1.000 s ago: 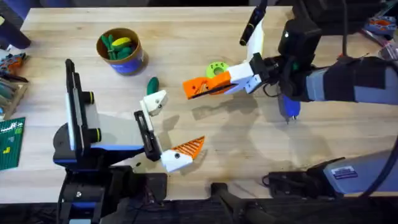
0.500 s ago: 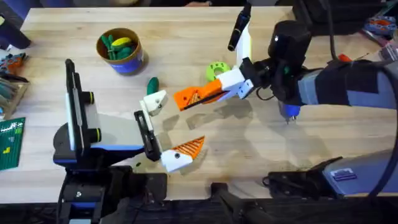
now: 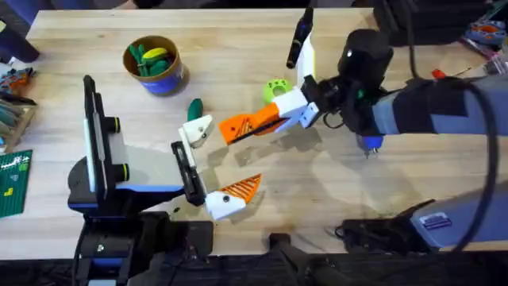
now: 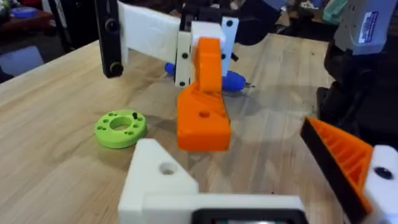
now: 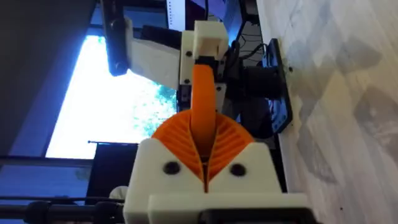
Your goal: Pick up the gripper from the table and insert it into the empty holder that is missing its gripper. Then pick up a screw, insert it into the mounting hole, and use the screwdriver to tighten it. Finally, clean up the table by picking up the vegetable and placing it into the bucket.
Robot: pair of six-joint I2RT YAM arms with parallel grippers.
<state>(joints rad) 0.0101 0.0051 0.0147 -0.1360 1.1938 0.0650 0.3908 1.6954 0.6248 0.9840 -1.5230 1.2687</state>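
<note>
My right gripper [image 3: 263, 121] is shut on the orange ribbed gripper [image 3: 243, 126], holding it just above the table. The piece [image 4: 202, 118] hangs close in front of the empty white holder [image 4: 163, 182] on my left arm. The holder [image 3: 198, 129] lies a little to its left. My left gripper [image 3: 213, 165] is open, and its other finger carries an orange pad [image 3: 240, 187]. The blue screwdriver [image 3: 368, 143] lies half hidden under my right arm. A dark green vegetable [image 3: 194, 109] lies on the table beside the bucket [image 3: 176, 73]. The screw is too small to tell.
A lime-green disc [image 3: 275, 87] lies just behind the held piece, with a small dark peg on it [image 4: 134, 116]. The bucket holds several toy vegetables. Clutter sits along the table's left edge [image 3: 9, 119] and at the far right corner.
My right arm has carried the orange gripper leftward, from beside the green disc to close by the left arm's empty holder. The left arm has stayed still.
</note>
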